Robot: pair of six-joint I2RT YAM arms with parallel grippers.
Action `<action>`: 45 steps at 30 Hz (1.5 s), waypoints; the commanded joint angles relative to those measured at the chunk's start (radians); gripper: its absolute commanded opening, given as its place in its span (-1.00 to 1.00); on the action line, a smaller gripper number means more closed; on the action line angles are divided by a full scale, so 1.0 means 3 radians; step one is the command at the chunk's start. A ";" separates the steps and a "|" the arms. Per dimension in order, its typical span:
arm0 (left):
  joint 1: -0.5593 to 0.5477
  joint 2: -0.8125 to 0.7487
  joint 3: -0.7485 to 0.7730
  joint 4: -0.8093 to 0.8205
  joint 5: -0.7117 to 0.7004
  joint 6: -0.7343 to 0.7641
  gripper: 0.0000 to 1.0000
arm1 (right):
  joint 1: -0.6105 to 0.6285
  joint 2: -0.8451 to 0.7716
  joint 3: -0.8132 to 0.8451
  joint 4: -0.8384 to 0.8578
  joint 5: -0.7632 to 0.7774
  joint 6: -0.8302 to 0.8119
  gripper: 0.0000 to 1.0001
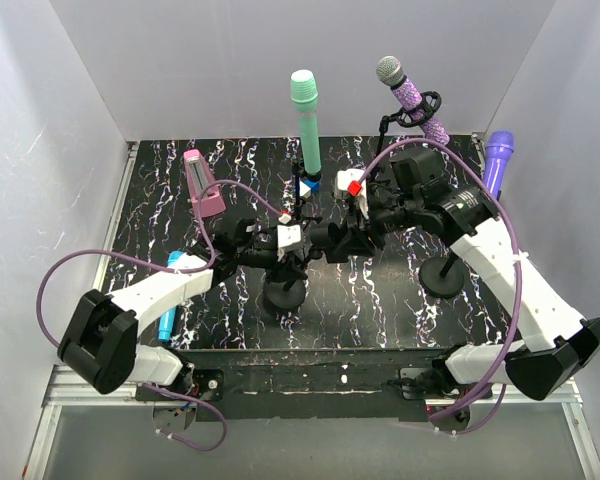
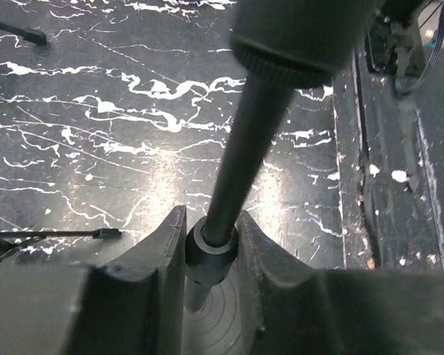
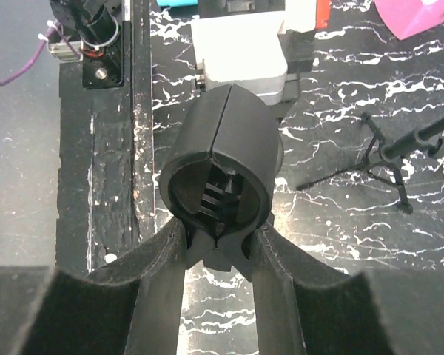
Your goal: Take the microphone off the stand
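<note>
Black marbled table (image 1: 160, 180), white walls. My left pincer (image 2: 207, 248) is clamped tight on the low collar of the centre stand's pole (image 2: 240, 155). My right pincer (image 3: 216, 244) pinches the joint under that stand's clip (image 3: 218, 148), which looks hollow, no mic visible in it. Nearest mounted one, I reckon, is the green microphone (image 1: 306, 115): upright, long axis vertical, at 12 o'clock just behind both pincers, about equally near. Blue microphone (image 1: 166, 320) lies flat at 9 o'clock by my left arm.
</note>
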 commanded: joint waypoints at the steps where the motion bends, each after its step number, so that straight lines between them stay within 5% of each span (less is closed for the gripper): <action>1: -0.0061 0.0095 0.0117 -0.0011 0.0222 0.0044 -1.00 | 0.0040 -0.0073 -0.0171 -0.0258 0.0232 0.0005 -0.97; 3: -0.0127 -0.0068 0.0000 0.0228 -0.0373 -0.0231 -1.00 | 0.0009 -0.0140 -0.0207 -0.0079 0.0380 0.0383 -0.97; 6: -0.0474 -0.0416 -0.0235 0.0673 -0.2344 -0.0860 -1.00 | -0.0073 -0.0161 -0.0182 0.0076 0.0662 0.1307 -0.97; 8: -0.0603 -0.0514 -0.0165 0.0477 -0.3593 -0.1451 -1.00 | -0.0180 -0.0039 -0.0070 -0.0123 0.0494 0.1743 -0.97; 9: -0.0613 -0.0458 -0.0048 0.0171 -0.3705 -0.1677 -1.00 | -0.0221 0.0053 0.0022 -0.0276 0.0382 0.1917 -0.97; 12: -0.0618 -0.0335 0.0117 -0.0261 -0.3395 -0.2109 -1.00 | -0.0247 0.0391 0.0151 -0.0655 0.0065 0.1914 -0.97; 14: -0.0613 -0.0376 0.0015 -0.0114 -0.2829 -0.1866 -1.00 | -0.0252 0.0473 0.0176 -0.0722 0.0008 0.1837 -0.97; 15: -0.0618 -0.0401 -0.0021 -0.0068 -0.2548 -0.1611 -0.85 | -0.0252 0.0463 0.0166 -0.0687 0.0023 0.1665 -0.97; 18: -0.0588 -0.0478 -0.0072 -0.0159 -0.2270 -0.1002 0.32 | -0.0252 0.0270 0.0024 -0.0335 0.0171 0.1449 -0.97; 21: -0.0293 -0.0636 -0.0169 -0.0277 -0.1413 -0.0413 0.47 | -0.0257 -0.0027 -0.0267 0.0125 0.0161 0.1066 -0.97; 23: 0.0040 -0.0637 -0.0139 -0.0414 -0.0703 -0.0071 0.41 | -0.0257 -0.0185 -0.0457 0.0315 0.0049 0.0612 -0.97; 27: 0.0087 -0.0336 0.0183 -0.1044 -0.0102 0.0493 0.25 | -0.0257 -0.0319 -0.0693 0.0439 -0.0069 0.0095 -0.97; 34: 0.0082 0.0089 0.0270 -0.0507 0.0482 0.0386 -0.01 | -0.0221 -0.0299 -0.0785 0.0510 -0.0054 -0.0121 -0.97; 36: 0.0082 0.0196 0.0316 -0.0502 0.0487 0.0411 -0.23 | -0.0221 -0.0304 -0.0775 0.0490 -0.0039 -0.0132 -0.97; 38: 0.0082 0.0237 0.0367 -0.0507 0.0452 0.0437 -0.75 | -0.0216 -0.0309 -0.0749 0.0444 -0.0018 -0.0117 -0.97; 39: 0.0082 0.0248 0.0388 -0.0512 0.0406 0.0417 -1.00 | -0.0226 -0.0304 -0.0734 0.0464 -0.0013 -0.0066 -0.97; 42: 0.0031 0.0070 0.0291 -0.0141 -0.0088 -0.0031 -1.00 | -0.0221 -0.0233 -0.0556 0.0556 0.0359 0.0847 -0.97; 45: -0.0498 -0.0391 0.0025 0.0612 -0.2506 -0.0911 -1.00 | -0.0221 0.0078 0.0000 -0.0034 0.0585 0.1574 -0.97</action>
